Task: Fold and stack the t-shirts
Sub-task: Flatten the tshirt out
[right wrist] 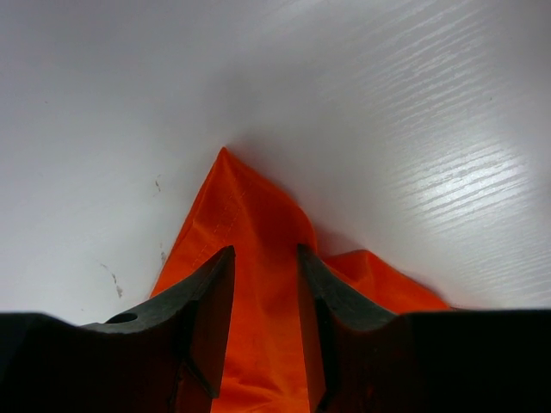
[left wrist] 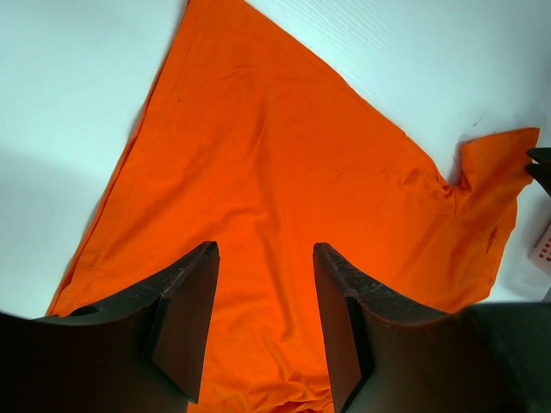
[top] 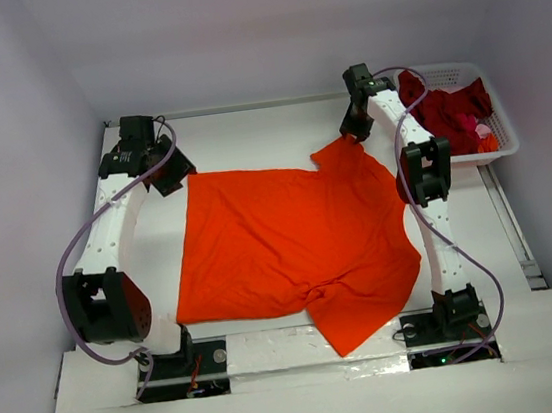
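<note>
Nearest the bases, the orange t-shirt point(top: 280, 236) lay spread on the table point(top: 246, 129), one rumpled flap reaching the near edge. At its far left corner the left gripper point(left wrist: 263, 249) hovered with jaws apart over the cloth. At the far right corner the right gripper point(right wrist: 264, 249) straddled a ridge of cloth (pinched or not, I could not tell). A one-sided pull would likely skew the shirt. Farthest, the dark red t-shirts point(top: 445, 105) sat in the basket point(top: 505, 143).

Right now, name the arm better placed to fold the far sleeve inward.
Right. The right gripper straddles the far sleeve of the orange t-shirt, with cloth bunched between its fingers. The left gripper hovers open over the opposite far corner, across the whole shirt from that sleeve.
</note>
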{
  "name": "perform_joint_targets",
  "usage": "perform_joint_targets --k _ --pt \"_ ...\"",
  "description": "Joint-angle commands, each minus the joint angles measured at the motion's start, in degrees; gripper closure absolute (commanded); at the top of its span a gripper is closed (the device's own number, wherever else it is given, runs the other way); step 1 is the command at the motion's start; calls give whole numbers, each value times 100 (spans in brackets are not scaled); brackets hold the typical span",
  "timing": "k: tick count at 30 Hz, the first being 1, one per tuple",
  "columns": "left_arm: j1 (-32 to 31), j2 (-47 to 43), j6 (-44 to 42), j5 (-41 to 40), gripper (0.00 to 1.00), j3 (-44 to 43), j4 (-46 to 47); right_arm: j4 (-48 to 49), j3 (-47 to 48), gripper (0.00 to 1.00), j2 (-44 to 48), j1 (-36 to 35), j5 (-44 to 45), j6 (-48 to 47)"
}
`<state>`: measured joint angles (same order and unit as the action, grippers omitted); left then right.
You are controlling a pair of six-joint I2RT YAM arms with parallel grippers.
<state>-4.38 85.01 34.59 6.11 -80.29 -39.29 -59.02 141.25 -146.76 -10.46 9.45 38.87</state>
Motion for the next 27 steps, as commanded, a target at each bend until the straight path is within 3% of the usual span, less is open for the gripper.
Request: perform_joint_targets --k 1,16,27 --pt "43 -231 -40 136 55 -162 0 -170 25 59 69 35 -31 173" --pt "148 -318 -84 206 55 -215 -53 -513 289 70 -90 35 -189 156" --pt "323 -319 -93 382 54 -285 -35 -154 -466 54 489 35 -234 50"
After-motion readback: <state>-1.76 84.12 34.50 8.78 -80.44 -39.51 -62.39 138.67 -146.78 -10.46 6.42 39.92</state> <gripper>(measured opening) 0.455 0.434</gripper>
